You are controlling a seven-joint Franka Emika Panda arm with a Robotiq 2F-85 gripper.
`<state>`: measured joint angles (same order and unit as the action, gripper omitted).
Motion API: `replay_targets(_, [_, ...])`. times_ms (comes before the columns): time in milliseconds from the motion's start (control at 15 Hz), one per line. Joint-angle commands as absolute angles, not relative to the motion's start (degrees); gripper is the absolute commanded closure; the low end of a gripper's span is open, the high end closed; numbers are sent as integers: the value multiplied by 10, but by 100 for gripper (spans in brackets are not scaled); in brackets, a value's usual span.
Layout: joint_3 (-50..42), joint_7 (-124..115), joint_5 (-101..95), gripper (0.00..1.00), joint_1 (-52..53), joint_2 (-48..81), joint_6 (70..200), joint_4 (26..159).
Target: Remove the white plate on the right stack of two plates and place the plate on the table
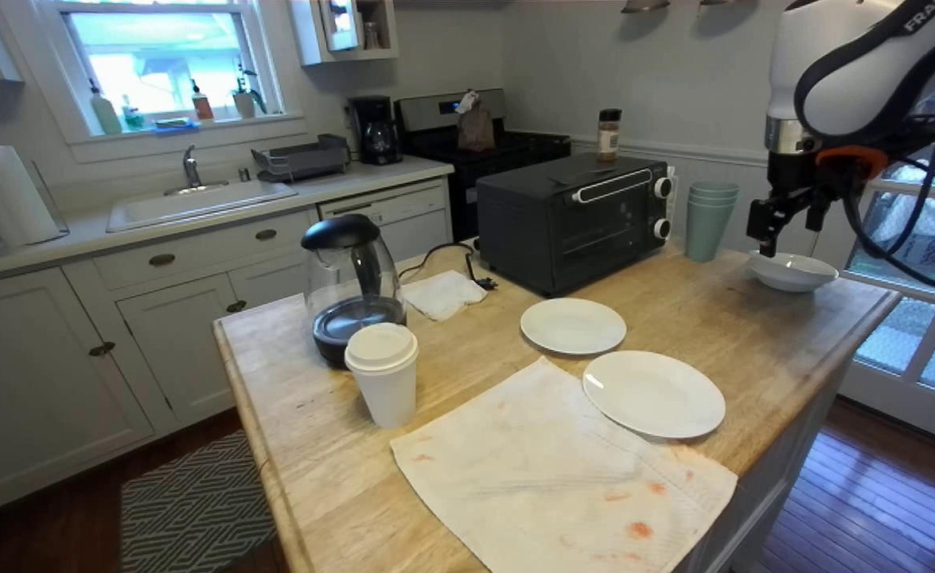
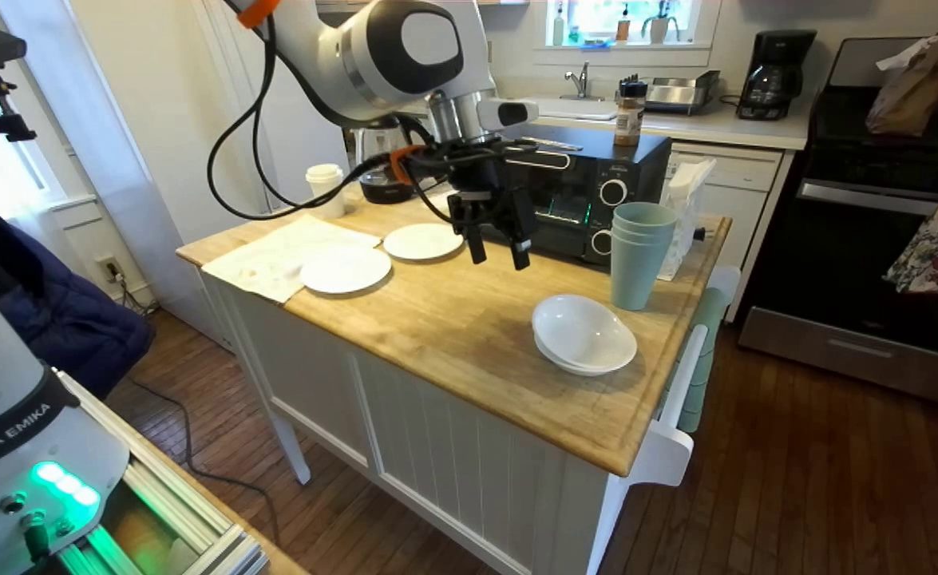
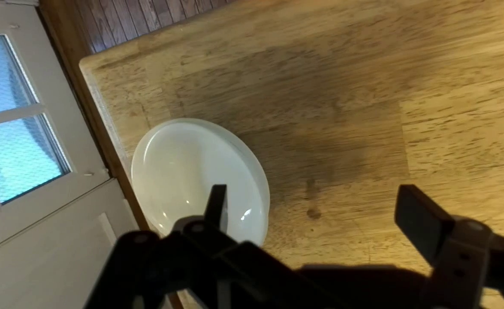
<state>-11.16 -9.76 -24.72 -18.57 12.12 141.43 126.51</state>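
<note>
Hanging above the table (image 3: 342, 86), the gripper (image 3: 311, 206) has its jaws spread wide, wood grain showing in the gap. The white plate (image 3: 179, 171) lies below and to one side, left in the wrist view, where one finger (image 3: 216, 206) crosses its outline; in an exterior view it rests well apart from the jaws. It forms the upper dish of the right stack of two plates (image 3: 252, 167), slightly askew, near a table corner. Closest obstacle: nested green cups (image 2: 636, 263), standing just beside the stack; behind these, a toaster oven (image 1: 594, 223) carries a spice jar (image 1: 609, 135). Two flat plates (image 1: 654, 394) lie farther along the table, one overlapping a stained white sheet (image 1: 555, 477). Partly hidden: the lower dish (image 2: 558, 363), reduced to a thin edge; a white carton (image 2: 686, 200) behind the cups; the glass kettle (image 1: 356, 310), masked by the arm (image 2: 413, 56) in an exterior view. The arm's upper part is cut off at the edge of both exterior views. Bottles (image 1: 105, 113) on the far windowsill (image 1: 252, 124) are too small to identify.
</note>
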Motion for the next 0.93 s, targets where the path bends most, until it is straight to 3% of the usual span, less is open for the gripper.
replay_targets(0, [-127,-35,-197,0,-173,192,1407,1202])
replay_targets(867, [-177,-31,-215,0,-151,296,1396,1113])
